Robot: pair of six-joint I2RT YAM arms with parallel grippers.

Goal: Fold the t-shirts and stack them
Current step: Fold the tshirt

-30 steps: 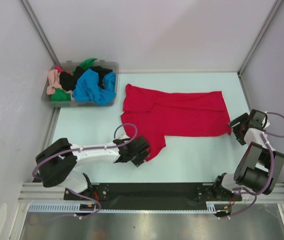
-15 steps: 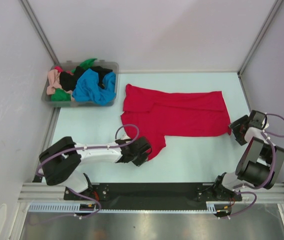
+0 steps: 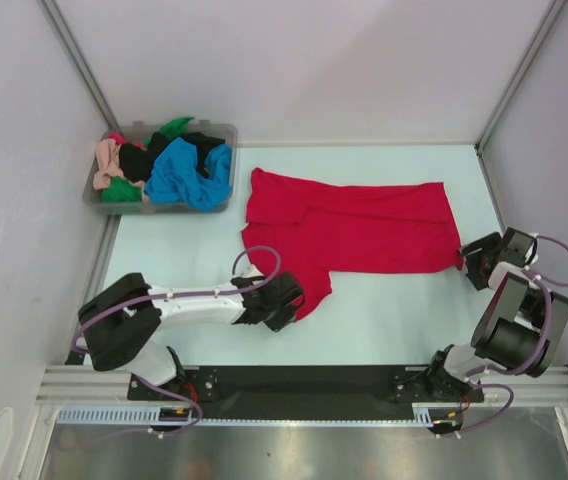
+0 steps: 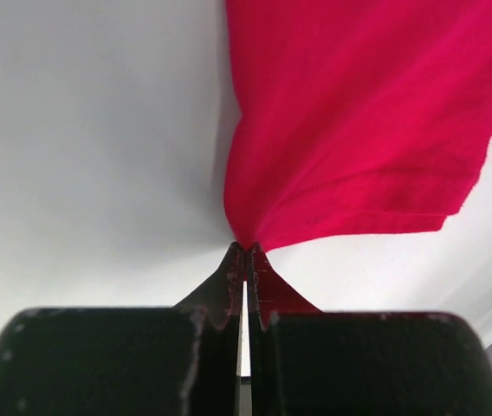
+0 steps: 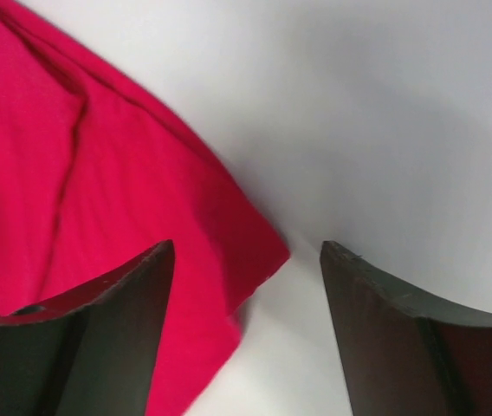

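Top external view first, far left: the clear plastic bin holds the other t-shirts in a heap of blue, black, green and peach-pink, none of them folded. To its right the red t-shirt lies flat on the surface, its length running left to right, with a flap of cloth reaching toward you at its near-left side.

That flap is where the change is. A second ago your left jaws were spread over it; now they are pressed together, and the left wrist view shows them pinching a tuck of the red t-shirt, which puckers up into the tips. I judge that hold secure enough to lift.

Over on the right, your right jaws have crept in toward the shirt's near-right corner and narrowed slightly, yet they are spread and grip nothing. In the right wrist view the corner of the red t-shirt lies flat between the two tips.

So one side is caught and the other is lined up. Close the right side on that corner before you start the next fold; the far side is already folded over, nothing is stacked.
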